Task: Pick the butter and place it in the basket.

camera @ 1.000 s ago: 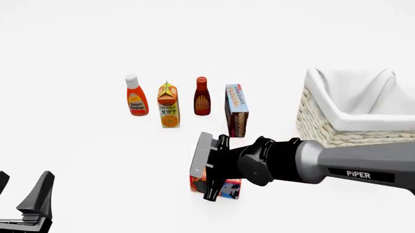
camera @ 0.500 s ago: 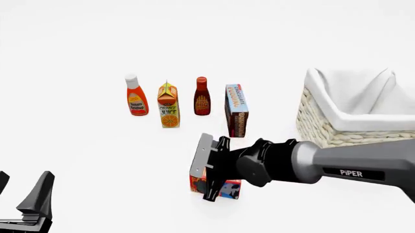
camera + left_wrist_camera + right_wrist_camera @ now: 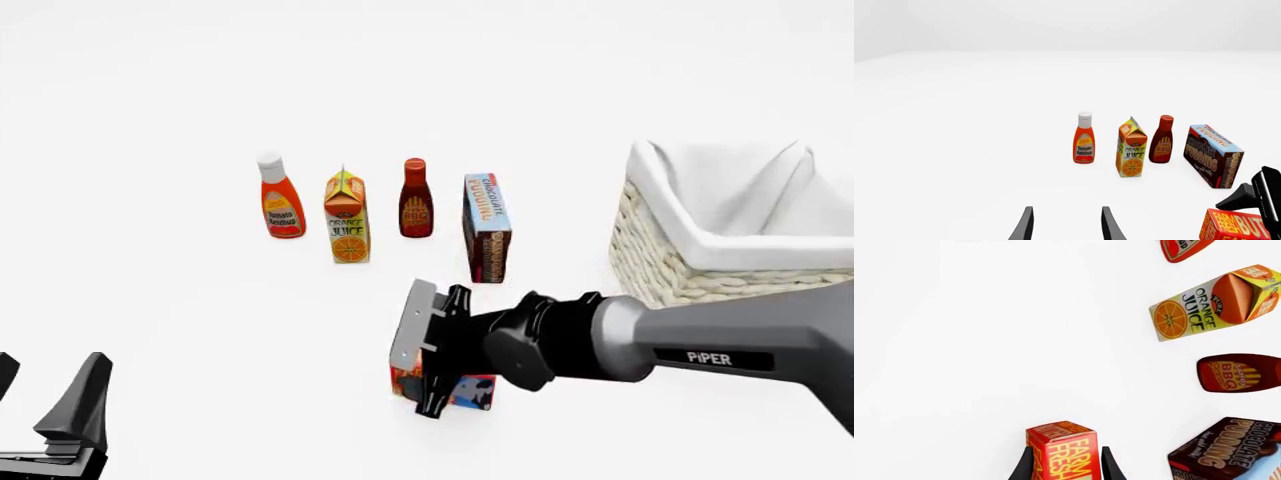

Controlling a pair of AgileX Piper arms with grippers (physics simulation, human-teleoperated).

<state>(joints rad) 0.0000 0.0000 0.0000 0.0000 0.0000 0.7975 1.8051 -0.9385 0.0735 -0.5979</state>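
The step in hand is the pick: the right gripper (image 3: 430, 385) is lowered over the butter (image 3: 470, 390), which stands on the white worktop (image 3: 200, 330) in the near middle, in front of the chocolate pudding box (image 3: 487, 228) and well apart from the basket (image 3: 727, 225) at the far right. In the right wrist view the 2 fingers (image 3: 1026, 465) stand on both sides of the butter box (image 3: 1062, 450), 1 on each long side, and they look very close to the carton or touching it; but the jaws are still wide open around the butter, and they do not press it firmly yet. The butter seems to rest on the worktop, not yet lifted. The left gripper (image 3: 60, 415) waits low at the near left with its jaws apart and holds nothing. The next move probably calls for a secure squeeze on the carton, then a straight lift high enough to pass over the basket rim, and a carry to the right and forward. The pudding box stands just behind the butter, with the BBQ sauce bottle (image 3: 415, 198), the orange juice carton (image 3: 347, 216) and the ketchup bottle (image 3: 279, 196) farther back, so the lift should avoid a sweep toward them.
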